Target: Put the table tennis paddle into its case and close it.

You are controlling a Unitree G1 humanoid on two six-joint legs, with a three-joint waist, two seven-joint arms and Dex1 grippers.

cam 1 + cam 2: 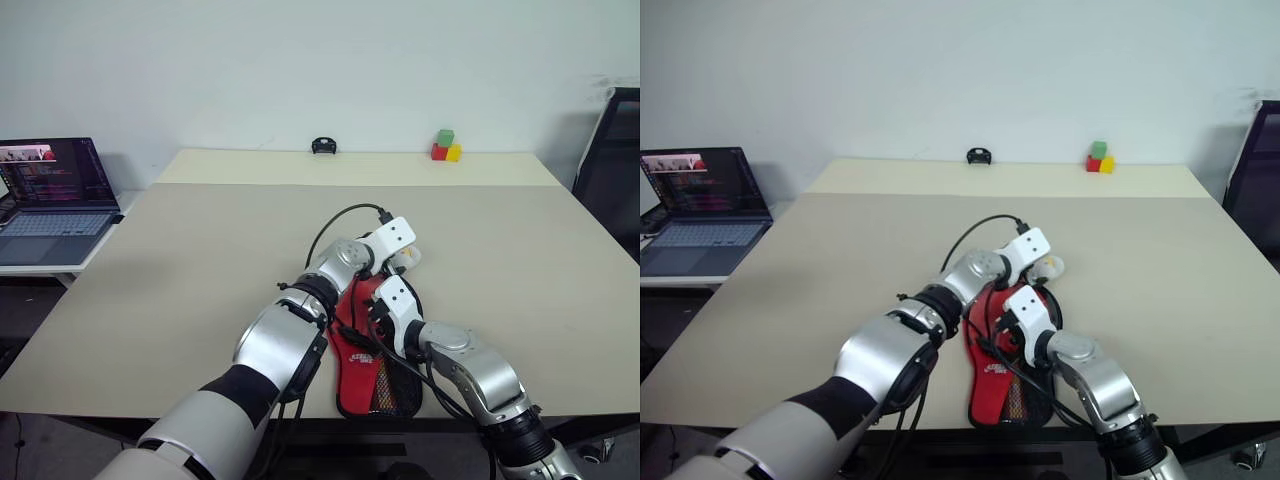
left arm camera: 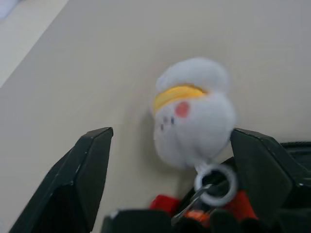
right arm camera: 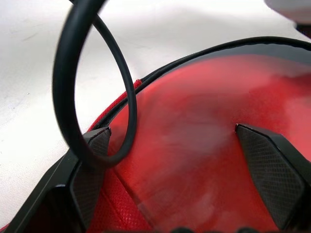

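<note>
Case [image 1: 372, 372] lies flat; paddle judged inside. Zipper charm [image 2: 192, 114] sits unclamped between spread left gripper [image 2: 170, 184] fingers. Right gripper [image 3: 175, 179] spread wide over case, nothing held. Closure can't be confirmed.

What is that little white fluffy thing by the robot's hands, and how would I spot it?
Start at the big beige table, then find the red case near its front edge. At the case's far end lies a small white plush zipper charm on a metal ring, with a yellow band and pink cheek: the only soft white thing there.
</note>
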